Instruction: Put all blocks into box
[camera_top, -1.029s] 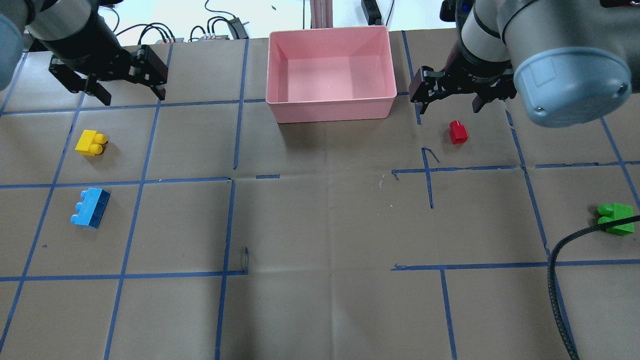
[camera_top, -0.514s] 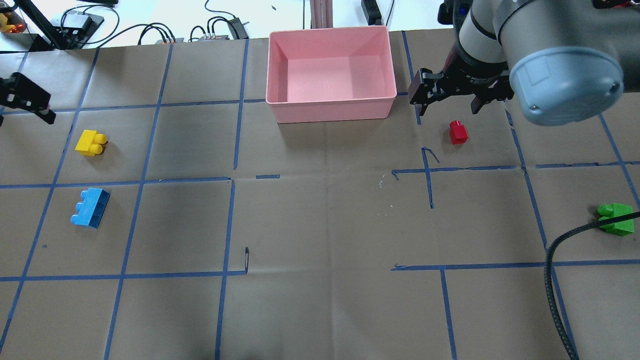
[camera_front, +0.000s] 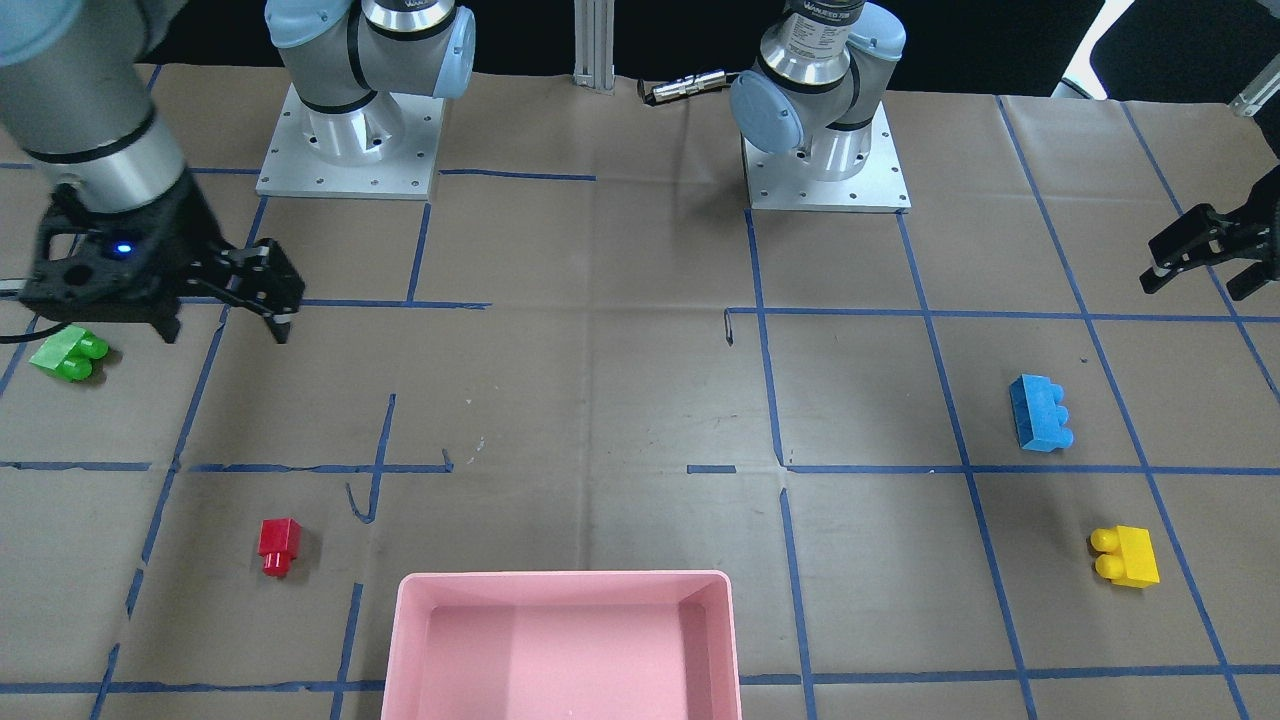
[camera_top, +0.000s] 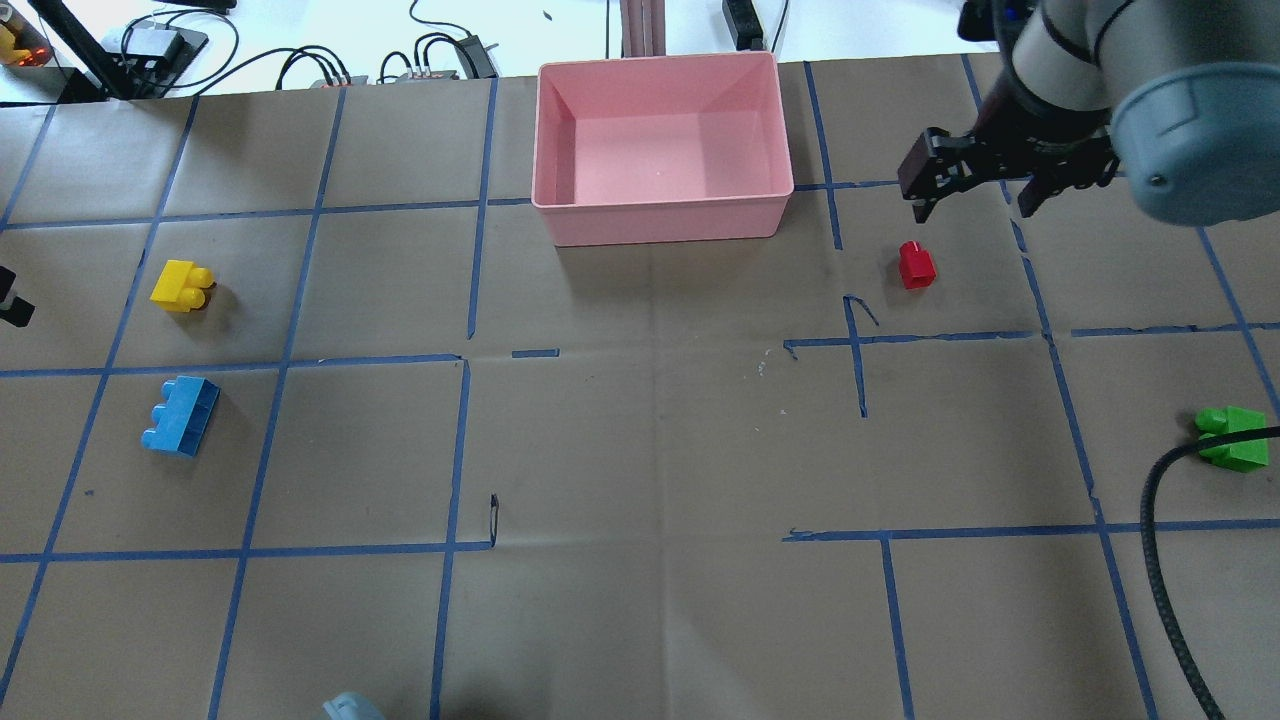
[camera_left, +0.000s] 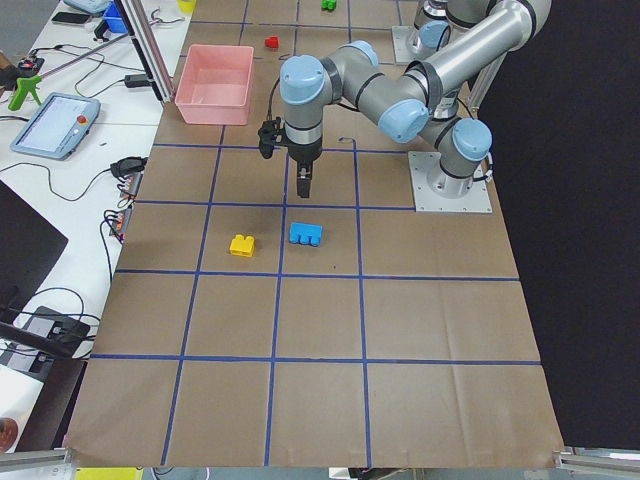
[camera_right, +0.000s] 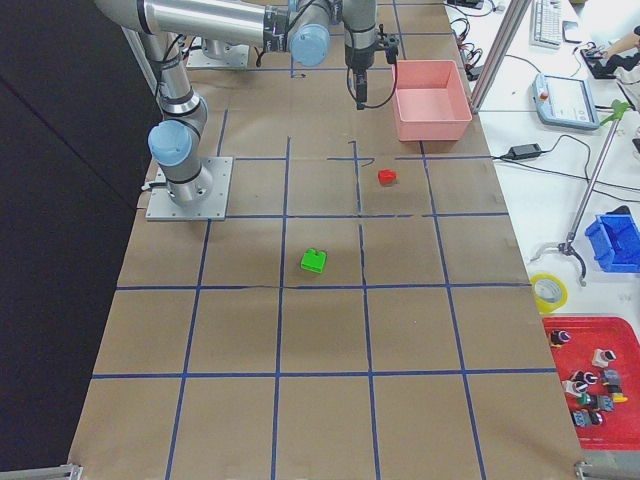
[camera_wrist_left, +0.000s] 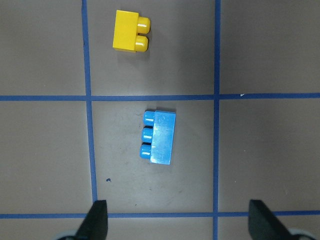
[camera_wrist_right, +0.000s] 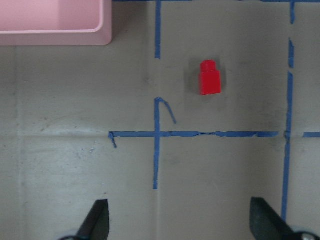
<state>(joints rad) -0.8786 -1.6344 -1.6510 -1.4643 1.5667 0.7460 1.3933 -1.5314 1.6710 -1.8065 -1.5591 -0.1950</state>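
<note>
The pink box (camera_top: 660, 222) stands empty at the table's far middle. The yellow block (camera_top: 181, 285) and blue block (camera_top: 181, 415) lie at the left. My left gripper (camera_front: 1215, 265) is open and empty, above and beside them; its wrist view shows the blue block (camera_wrist_left: 159, 137) and yellow block (camera_wrist_left: 129, 38) ahead of its spread fingers. The red block (camera_top: 916, 265) lies right of the box. My right gripper (camera_top: 975, 198) is open and empty, hovering just behind it; its wrist view shows the red block (camera_wrist_right: 210, 77). The green block (camera_top: 1232, 438) lies at the far right.
A black cable (camera_top: 1160, 520) crosses over the green block. Blue tape lines grid the brown table. Both arm bases (camera_front: 350, 140) stand at the robot's side. Cables and devices (camera_top: 440, 55) lie beyond the far edge.
My left arm has swung from the back left out past the overhead view's left edge. My right gripper has moved right, from beside the box to behind the red block. No block has moved.
</note>
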